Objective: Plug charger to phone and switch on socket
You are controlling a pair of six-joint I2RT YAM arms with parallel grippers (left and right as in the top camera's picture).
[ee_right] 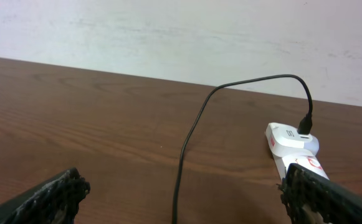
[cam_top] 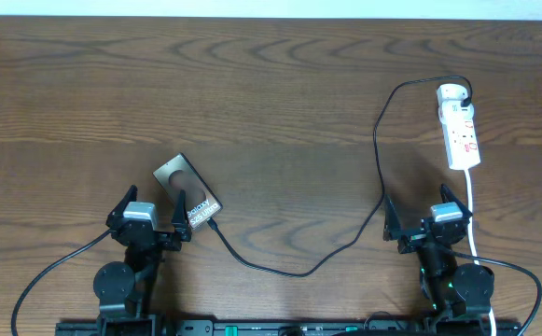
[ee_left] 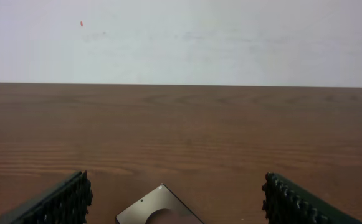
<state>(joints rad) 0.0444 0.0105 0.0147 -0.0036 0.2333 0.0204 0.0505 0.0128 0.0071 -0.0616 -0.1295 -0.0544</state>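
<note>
At the near edge of the dark brown wooden table (cam_top: 271,93), the left gripper (cam_top: 151,202) is raised with its two black ribbed fingers (ee_left: 62,202) spread wide and nothing between them. In the left wrist view, a corner of the flat bronze-brown rectangular phone (ee_left: 159,208) pokes up between the fingers but touches neither.

From overhead, the phone (cam_top: 187,188) lies at a slant just ahead of this gripper, and its near end is close beside the inner finger. The small black connector tip (cam_top: 213,224) of the long thin black charger cable (cam_top: 308,273) meets the phone's near right edge. Whether it is seated in the port cannot be told.

From the tip, the cable sags toward the near edge, then climbs to the right and passes just left of the right gripper (cam_top: 420,207). That gripper is also splayed wide and holds nothing, with its black fingers (ee_right: 50,199) at the lower corners of the right wrist view.

Farther out, the cable (ee_right: 187,143) arcs over and ends in a black plug (ee_right: 304,127) set in the rounded far end of the white elongated power strip (cam_top: 459,126). The strip (ee_right: 293,146) carries small red marks. Its thicker white cord (cam_top: 471,215) runs back toward the right arm's base.
</note>
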